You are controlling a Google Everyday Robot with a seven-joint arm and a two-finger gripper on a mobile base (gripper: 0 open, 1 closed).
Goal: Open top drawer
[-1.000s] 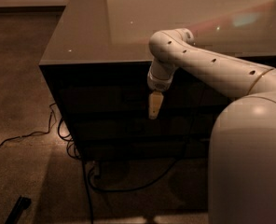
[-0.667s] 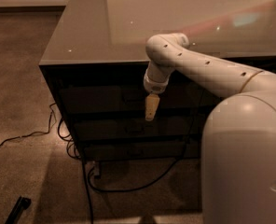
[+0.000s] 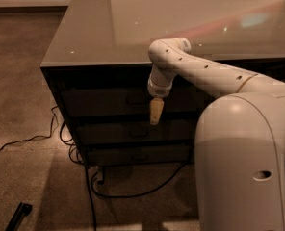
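The top drawer (image 3: 99, 101) sits closed just under the worktop (image 3: 94, 37). The hand (image 3: 154, 118) hangs pointing down just right of its pull (image 3: 135, 101), apparently holding nothing; how open, I cannot tell. Best move: shift left, hook the pull squarely, draw straight out.

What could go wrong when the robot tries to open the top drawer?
The tan-tipped gripper hangs before the dark grey-brown top drawer, just beside its small pull handle, and might miss it or catch the similar drawer below. Black cables on the floor could snag the white robot.
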